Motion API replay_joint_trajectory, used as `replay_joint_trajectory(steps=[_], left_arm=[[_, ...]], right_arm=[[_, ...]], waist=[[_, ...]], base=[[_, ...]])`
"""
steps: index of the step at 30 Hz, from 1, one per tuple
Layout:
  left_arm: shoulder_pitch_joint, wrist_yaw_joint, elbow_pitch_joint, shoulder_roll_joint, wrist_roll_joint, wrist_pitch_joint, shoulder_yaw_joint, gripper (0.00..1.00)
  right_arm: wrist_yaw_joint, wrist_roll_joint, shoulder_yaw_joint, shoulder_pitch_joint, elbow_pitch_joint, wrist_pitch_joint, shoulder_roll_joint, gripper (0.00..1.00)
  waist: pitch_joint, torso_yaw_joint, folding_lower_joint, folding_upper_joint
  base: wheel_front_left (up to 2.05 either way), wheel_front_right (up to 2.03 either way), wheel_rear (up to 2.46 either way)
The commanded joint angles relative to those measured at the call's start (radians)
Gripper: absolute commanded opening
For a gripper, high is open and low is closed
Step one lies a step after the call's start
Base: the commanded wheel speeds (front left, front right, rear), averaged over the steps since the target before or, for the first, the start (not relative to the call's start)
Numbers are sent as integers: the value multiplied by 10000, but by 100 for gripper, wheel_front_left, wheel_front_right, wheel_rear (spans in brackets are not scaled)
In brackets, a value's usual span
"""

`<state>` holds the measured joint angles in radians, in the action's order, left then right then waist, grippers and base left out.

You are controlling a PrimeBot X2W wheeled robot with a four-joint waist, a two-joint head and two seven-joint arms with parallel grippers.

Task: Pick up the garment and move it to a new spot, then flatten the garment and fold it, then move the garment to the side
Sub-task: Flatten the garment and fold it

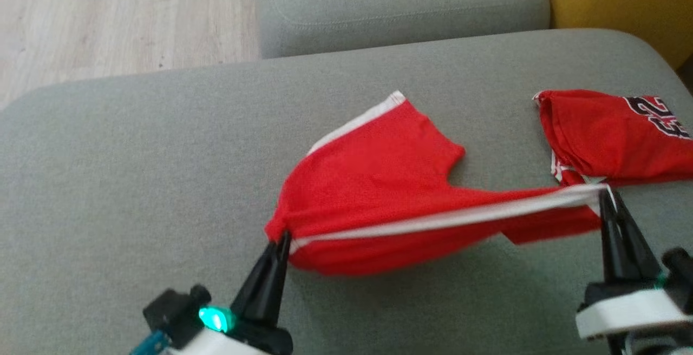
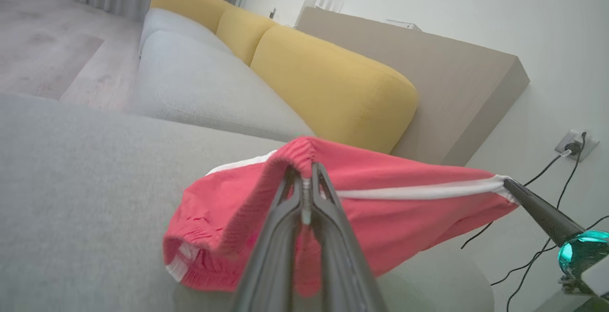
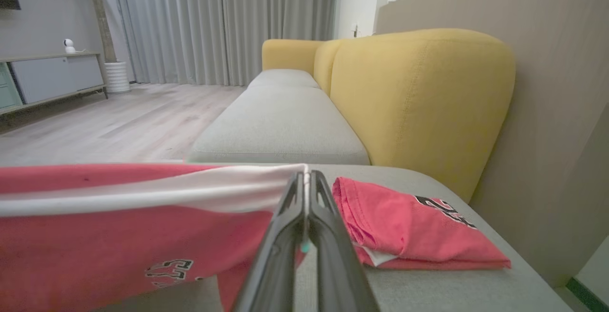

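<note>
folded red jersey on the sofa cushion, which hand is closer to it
Right. The right hand sits just in front of the folded jersey, pinching the red garment; the left hand grips its other end, well to the jersey's left.

The red garment of thin mesh cloth point(image 1: 379, 182) looks matt and finely pitted, its white band point(image 1: 460, 217) smoother. The folded red cloth jersey point(image 1: 612, 133) is matt too. The wide grey seat cushion point(image 1: 135, 182) has rough woven fabric. The pale wooden floor point(image 1: 108, 14) is smooth, slightly shiny. The left gripper point(image 2: 307, 179) is dark smooth plastic.
</note>
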<state>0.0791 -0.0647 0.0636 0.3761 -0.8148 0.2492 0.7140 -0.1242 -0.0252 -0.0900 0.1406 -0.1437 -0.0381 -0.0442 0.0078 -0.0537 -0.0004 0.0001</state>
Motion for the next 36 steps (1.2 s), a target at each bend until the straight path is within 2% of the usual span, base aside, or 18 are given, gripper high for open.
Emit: replay_joint_trajectory(steps=[1,5,10,17,18,21,29,36], left_arm=[[139,-173,478,241,-131,83,-353,0],[-158,-331,363,-39,-278,-134,-29,0],[315,-158,-525,-767,-557,-247,122,0],[1695,149,-1936,-1690,-835,-309,-96,0],[2165,217,-2334,-1873,-849,-395,-130,0],[2788,321,-2879,-2152,-911,-526,-172,0],[3775,462,-3980,-2759,-1242,-607,-338,0],[4126,515,-4502,-2986,-1372,-469,-345,0]], right_arm=[[-65,-42,57,-61,-726,253,-63,0],[-65,52,17,33,-1176,848,-62,0],[-65,625,198,-1247,-258,1215,-189,0],[-65,592,958,-4035,2196,1486,-1442,0],[-65,546,1269,-4782,2939,1595,-1772,0],[-65,355,1795,-5836,4040,1675,-2114,0],[-65,-9,2946,-8013,6532,1670,-2531,0],[-65,-182,3469,-9269,8339,1409,-2554,0]], waist=[[57,82,4,-1],[569,477,4,-1],[1334,1096,4,-1],[2209,2012,4,-1],[2417,2228,4,-1],[2695,2466,4,-1],[3173,2817,4,-1],[3284,2887,4,-1]], base=[[0,0,0],[0,0,0],[0,0,0],[0,0,0],[0,0,0],[0,0,0],[0,0,0],[0,0,0]])
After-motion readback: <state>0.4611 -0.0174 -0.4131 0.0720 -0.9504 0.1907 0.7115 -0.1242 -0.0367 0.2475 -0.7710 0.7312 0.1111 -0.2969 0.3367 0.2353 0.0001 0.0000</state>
